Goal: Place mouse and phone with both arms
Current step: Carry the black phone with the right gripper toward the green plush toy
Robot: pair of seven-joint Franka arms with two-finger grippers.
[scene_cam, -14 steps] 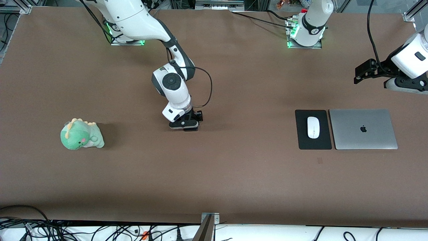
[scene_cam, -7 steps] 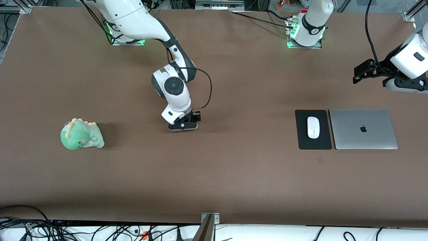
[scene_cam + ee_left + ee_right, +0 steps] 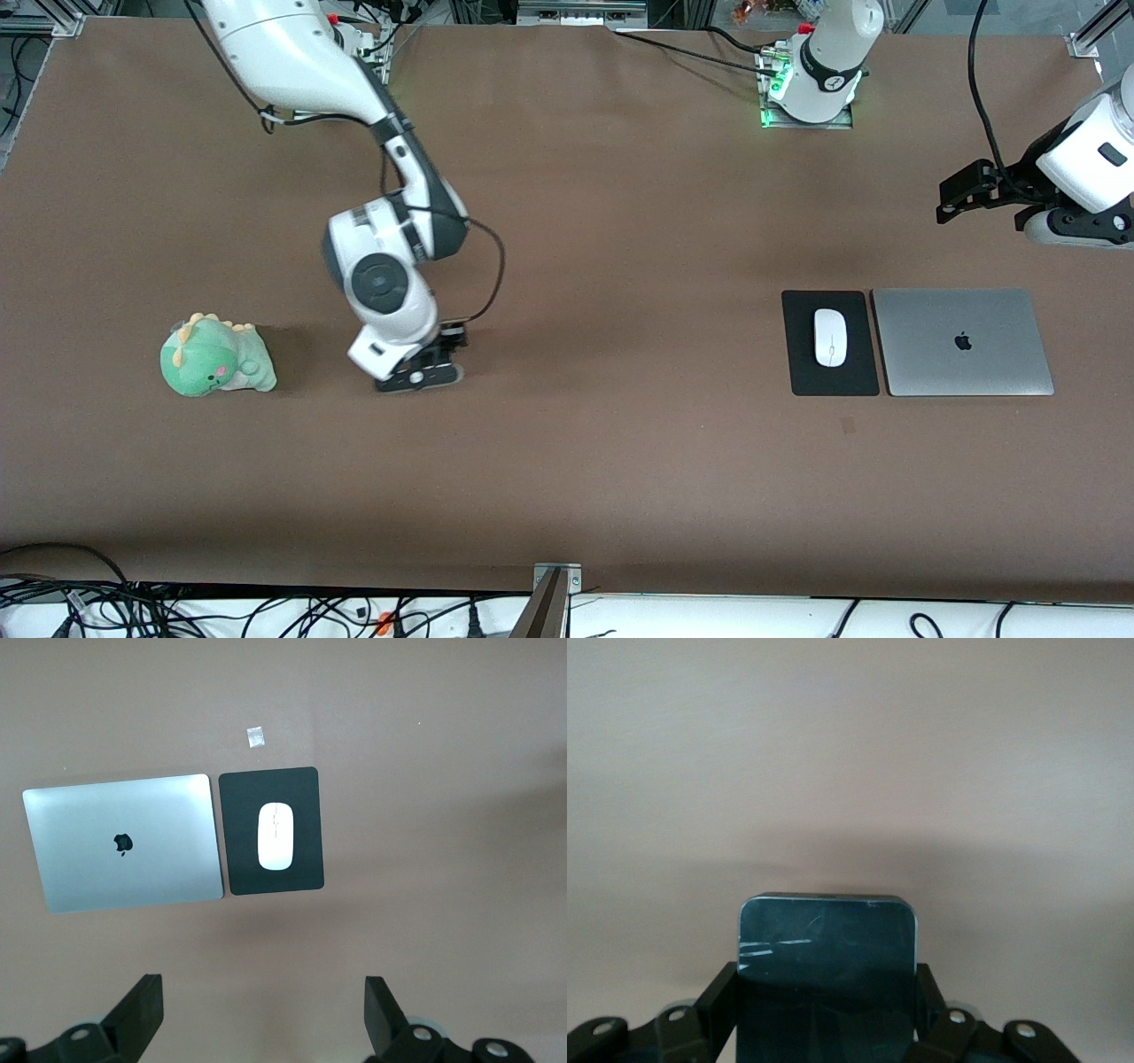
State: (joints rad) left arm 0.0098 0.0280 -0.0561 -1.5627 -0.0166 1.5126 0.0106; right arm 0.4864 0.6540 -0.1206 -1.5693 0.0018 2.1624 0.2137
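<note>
The white mouse (image 3: 830, 337) lies on a black mat (image 3: 802, 377) beside a closed silver laptop, toward the left arm's end of the table. In the left wrist view the mouse (image 3: 275, 835) sits mid-mat (image 3: 244, 877). My left gripper (image 3: 950, 199) is open and empty, high over bare table (image 3: 263, 1019). My right gripper (image 3: 418, 376) hangs low over bare table beside a plush dinosaur. In the right wrist view it (image 3: 827, 997) is shut on the black phone (image 3: 827, 935), one finger on each long side. The phone is hidden under the hand in the front view.
The silver laptop (image 3: 963, 341) lies against the mat, also in the left wrist view (image 3: 124, 842). A green plush dinosaur (image 3: 215, 356) sits toward the right arm's end. A small tape mark (image 3: 848, 424) lies nearer the front camera than the mat.
My right arm has carried the phone toward the plush dinosaur and toward the front camera. The left arm has barely moved. Mouse, mat and laptop are unmoved.
</note>
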